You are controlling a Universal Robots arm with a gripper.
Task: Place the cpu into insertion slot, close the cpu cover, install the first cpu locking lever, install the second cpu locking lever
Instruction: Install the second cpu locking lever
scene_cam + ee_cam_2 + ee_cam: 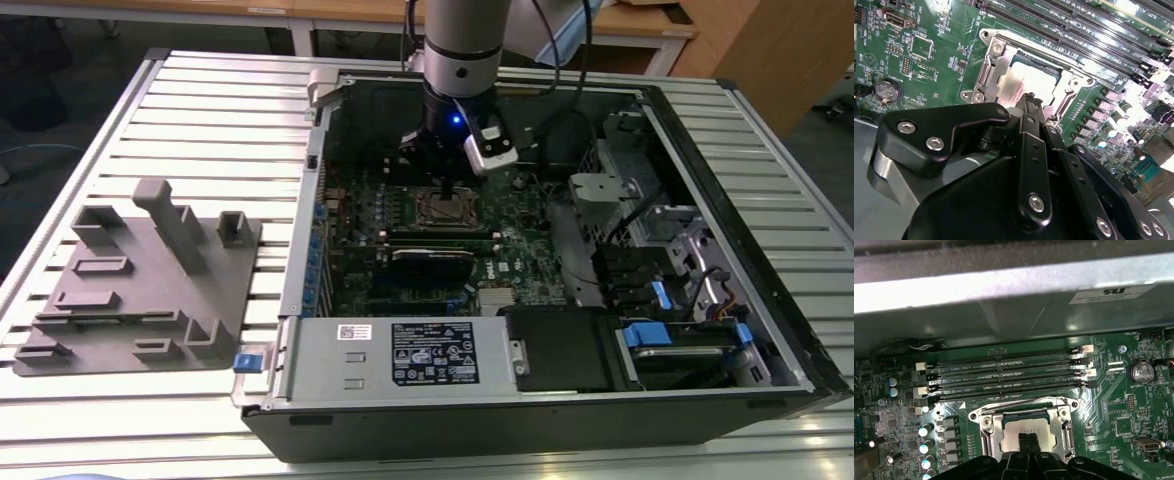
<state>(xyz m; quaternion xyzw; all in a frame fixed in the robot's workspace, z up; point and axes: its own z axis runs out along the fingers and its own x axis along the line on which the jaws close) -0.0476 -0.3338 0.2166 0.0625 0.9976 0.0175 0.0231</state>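
The cpu (1026, 426) lies flat in the insertion slot (447, 210) on the green motherboard, its dull silver top showing in both wrist views (1019, 80). The cpu cover (990, 434), a silver frame, lies down around the chip with the top showing through its window. A thin metal lever rod (1039, 50) runs along each side of the socket, crosswise to the memory slots. My gripper (1028, 441) stands straight over the socket, shut, its black fingertips (1029, 102) together over the chip's top near one edge. Nothing shows between the fingers.
Long black memory slots (1004, 375) run beside the socket, with the case wall (1004, 285) just beyond. A coin battery (1140, 371) and capacitors (926, 430) stand nearby. A black card (430, 255), drive bays (667, 340) and a grey fixture (134, 280) on the table also show.
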